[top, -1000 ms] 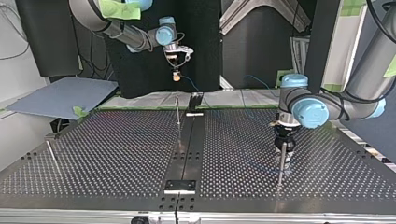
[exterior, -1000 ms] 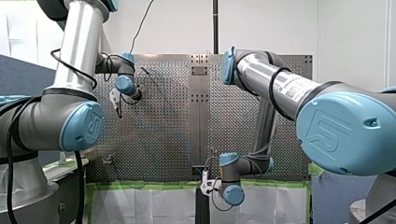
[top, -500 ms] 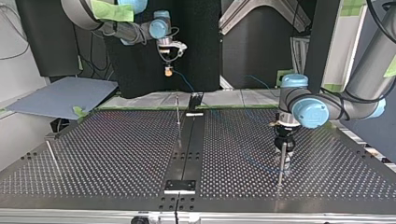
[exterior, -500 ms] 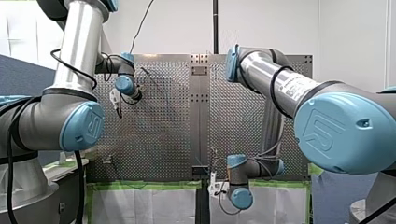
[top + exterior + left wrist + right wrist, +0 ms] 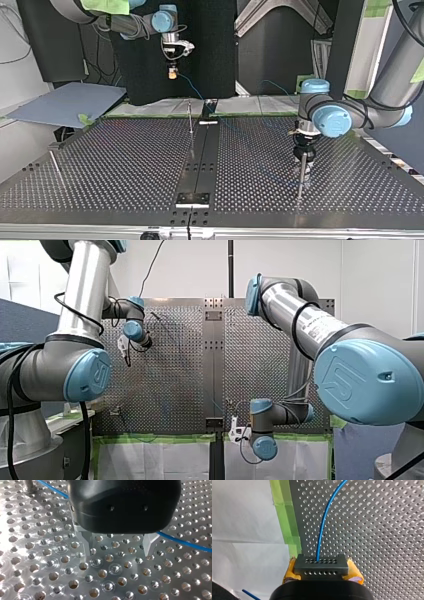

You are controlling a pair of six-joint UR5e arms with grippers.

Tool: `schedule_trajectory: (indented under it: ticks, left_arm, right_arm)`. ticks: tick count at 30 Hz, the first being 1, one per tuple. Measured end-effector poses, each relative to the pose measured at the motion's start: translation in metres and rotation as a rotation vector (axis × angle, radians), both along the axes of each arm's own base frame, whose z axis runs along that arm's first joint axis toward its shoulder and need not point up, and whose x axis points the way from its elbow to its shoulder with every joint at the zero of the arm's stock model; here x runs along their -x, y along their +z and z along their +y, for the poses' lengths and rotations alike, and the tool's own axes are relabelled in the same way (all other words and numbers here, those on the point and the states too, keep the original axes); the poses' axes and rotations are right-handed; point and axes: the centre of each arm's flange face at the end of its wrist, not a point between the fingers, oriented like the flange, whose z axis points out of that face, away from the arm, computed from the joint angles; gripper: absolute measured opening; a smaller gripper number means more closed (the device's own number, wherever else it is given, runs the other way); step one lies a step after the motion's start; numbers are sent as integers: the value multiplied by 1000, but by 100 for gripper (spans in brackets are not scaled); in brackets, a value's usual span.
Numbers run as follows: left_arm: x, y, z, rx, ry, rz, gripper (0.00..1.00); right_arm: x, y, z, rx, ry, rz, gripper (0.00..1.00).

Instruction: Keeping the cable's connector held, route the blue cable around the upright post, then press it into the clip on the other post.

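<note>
**Connector held high, cable trailing past the post**

The perforated worktop (image 5: 125, 165) carries a thin post (image 5: 190, 117) beside its dark centre strip. Everything here is placed from that post, as the top view shows it. My right gripper (image 5: 172, 74) hangs high above it and a little to its left, beyond the worktop's far edge. Its fingers are closed, with the yellow pads (image 5: 354, 573) pressing both ends of the dark connector (image 5: 321, 567). My left gripper (image 5: 118, 552) stands well to the right of the thin post and nearer the camera, low beside a second post (image 5: 301, 172). Its metal fingers (image 5: 83, 541) are spread wide with nothing between them.

The blue cable (image 5: 200, 97) leaves the connector and slopes down past the thin post on its right. It then runs faintly across the worktop toward the second post. In the left wrist view it passes behind the open fingers, close to the worktop.

I judge the cable light, thin and limp. It will sag, follow the connector, and slide on smooth metal, so it needs some tension to stay against a post. The firm place to hold is the connector, which is rigid and flat-sided. The wire itself suits only a light pinch near where it must be pressed. The only holder here is the clip, and I cannot pick it out on either post.
</note>
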Motion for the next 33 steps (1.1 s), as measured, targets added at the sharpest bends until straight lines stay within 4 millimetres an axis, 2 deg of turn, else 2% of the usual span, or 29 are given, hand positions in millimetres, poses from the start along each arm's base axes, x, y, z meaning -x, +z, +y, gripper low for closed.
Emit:
schedule_trajectory:
  ticks: [5,12,24,33]
  left_arm:
    - [1,0,-1,18,0,6,100]
    - [5,-3,-6,72,-15,36,100]
    - [17,-11,-4,191,9,138,100]
    - [18,-11,-2,289,19,146,100]
  right_arm:
    - [5,16,9,-4,2,8,0]
    - [3,38,5,27,4,-11,0]
    - [2,41,4,38,8,-14,0]
    - [2,41,4,40,11,-15,0]
